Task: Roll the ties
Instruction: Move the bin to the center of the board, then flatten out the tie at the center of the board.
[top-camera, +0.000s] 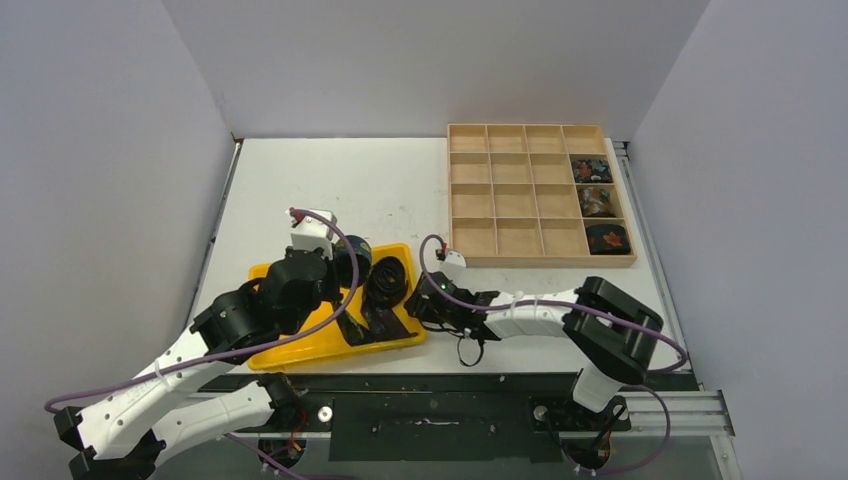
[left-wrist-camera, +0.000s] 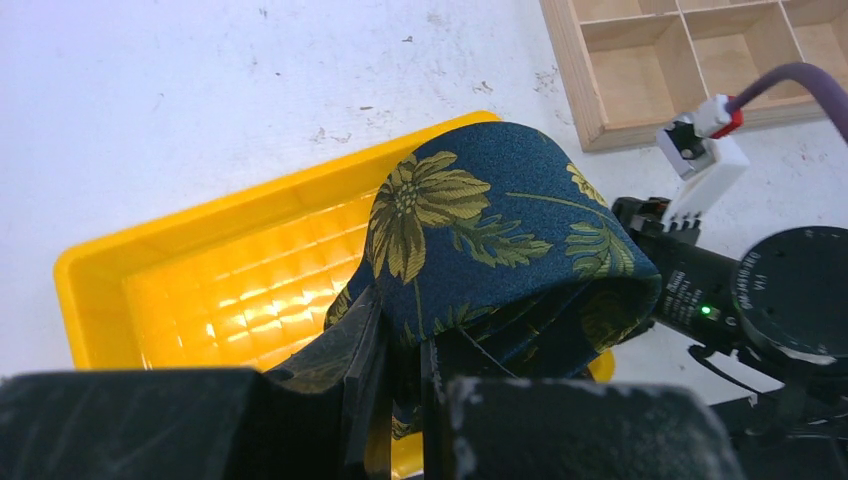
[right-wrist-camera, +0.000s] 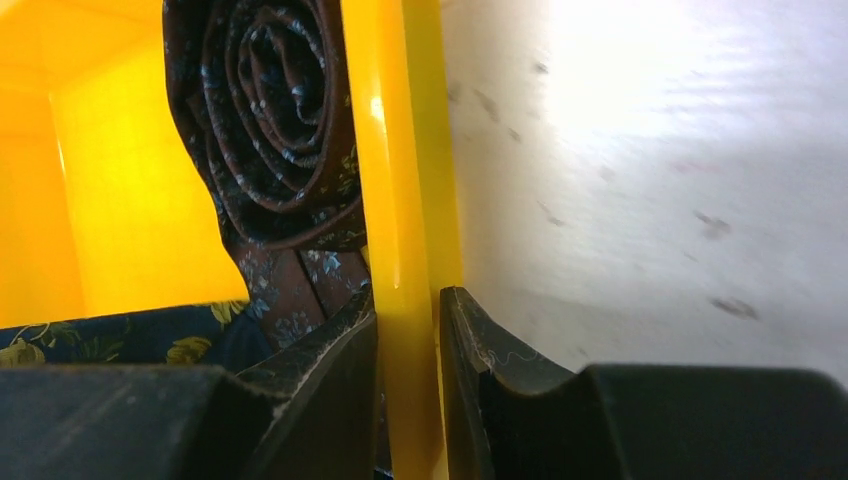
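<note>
White tabletop (top-camera: 380, 190) between grey walls filled the overhead view. At upper right sat a wooden compartment box (top-camera: 540, 260), with three rolled ties (top-camera: 598, 201) in its right-hand column. A yellow bin (top-camera: 310, 350) lay at lower centre. The left jaws were clamped on a navy floral tie (left-wrist-camera: 490, 230), which draped above the bin, probably held up for rolling. Only the right wrist view showed the right jaws pinching the bin's wall, likely to move it, beside a coiled dark tie (right-wrist-camera: 275, 110) inside.
</note>
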